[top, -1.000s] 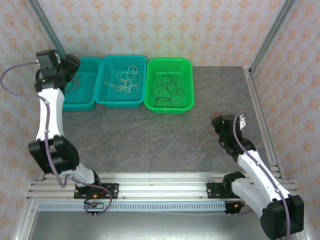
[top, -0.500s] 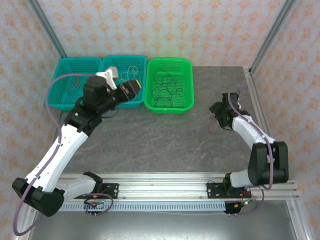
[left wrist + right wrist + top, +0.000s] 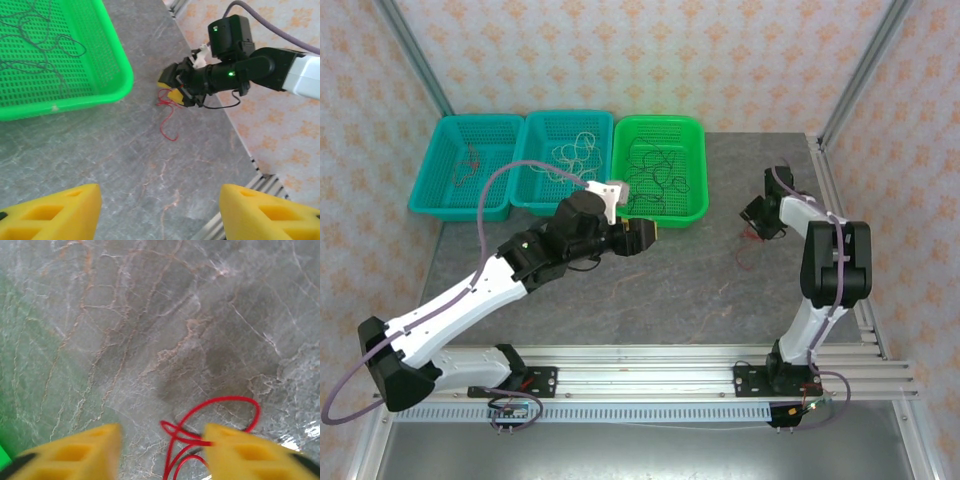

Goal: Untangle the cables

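Note:
A red cable lies looped on the grey table at the right. My right gripper is low over it. Its yellow jaws stand apart, with the red loops between them and against the right finger. In the top view the right gripper sits just above the red cable. My left gripper hangs open and empty in front of the green basket. From the left wrist I see the left gripper, the right gripper and the red cable.
The green basket holds black cables. The middle teal basket holds white cables, and the left teal basket holds a red one. A metal frame post and a rail edge the table's right side.
My left arm has swung from the far left basket to the table in front of the green basket. My right gripper has moved back over the red cable, and its jaws have narrowed.

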Available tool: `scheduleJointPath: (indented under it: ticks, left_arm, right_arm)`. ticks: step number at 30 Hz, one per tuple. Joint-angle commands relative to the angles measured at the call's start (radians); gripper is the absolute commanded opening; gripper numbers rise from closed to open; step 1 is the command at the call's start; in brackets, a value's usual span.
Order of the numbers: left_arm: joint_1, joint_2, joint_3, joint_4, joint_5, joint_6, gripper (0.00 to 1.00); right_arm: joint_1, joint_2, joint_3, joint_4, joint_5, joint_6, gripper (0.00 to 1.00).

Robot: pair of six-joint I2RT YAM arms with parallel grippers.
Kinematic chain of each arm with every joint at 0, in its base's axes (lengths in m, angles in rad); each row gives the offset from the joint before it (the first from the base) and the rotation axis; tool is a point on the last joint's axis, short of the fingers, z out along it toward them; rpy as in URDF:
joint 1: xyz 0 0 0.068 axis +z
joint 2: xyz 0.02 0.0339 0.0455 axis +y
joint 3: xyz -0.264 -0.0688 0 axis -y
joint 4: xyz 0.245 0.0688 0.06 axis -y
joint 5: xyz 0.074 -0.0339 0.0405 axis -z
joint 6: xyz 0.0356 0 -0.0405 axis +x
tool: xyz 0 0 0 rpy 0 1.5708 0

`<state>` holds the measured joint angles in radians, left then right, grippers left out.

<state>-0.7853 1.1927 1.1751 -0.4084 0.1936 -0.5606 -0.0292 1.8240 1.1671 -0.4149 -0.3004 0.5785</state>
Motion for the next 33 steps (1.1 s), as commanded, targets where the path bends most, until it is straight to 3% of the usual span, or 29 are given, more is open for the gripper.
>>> scheduleJointPath:
  ticks: [1, 3, 6, 10, 15, 18, 24, 33]
  left_arm:
    - [-0.001, 0.01, 0.025, -0.038, -0.038, 0.09, 0.65]
    - [-0.003, 0.017, 0.031, -0.051, -0.022, 0.122, 0.65]
    - [-0.001, 0.024, 0.035, -0.055, 0.015, 0.158, 0.66]
    - [-0.001, 0.029, 0.041, -0.023, 0.052, 0.211, 0.67]
    - [0.0, 0.075, 0.085, 0.008, 0.061, 0.293, 0.69]
    - [-0.001, 0.116, 0.122, 0.028, 0.092, 0.314, 0.69]
    - [-0.001, 0.218, 0.121, 0.206, 0.228, 0.337, 0.73]
    - [-0.001, 0.448, 0.222, 0.342, 0.214, 0.363, 0.74]
  right_arm:
    - [-0.006, -0.011, 0.013, -0.029, 0.024, -0.004, 0.13]
    - [-0.006, -0.068, -0.012, 0.001, 0.028, -0.007, 0.0]
    - [-0.005, -0.212, -0.076, 0.081, 0.01, 0.027, 0.0]
    - [-0.001, -0.381, -0.112, 0.132, -0.126, 0.098, 0.0]
    - [0.039, -0.481, -0.057, 0.076, -0.33, 0.167, 0.0]
    - [0.097, -0.525, -0.021, 0.067, -0.384, 0.184, 0.0]
    - [0.201, -0.58, 0.013, 0.139, -0.364, 0.324, 0.0]
    - [0.322, -0.596, 0.042, 0.193, -0.264, 0.533, 0.0]
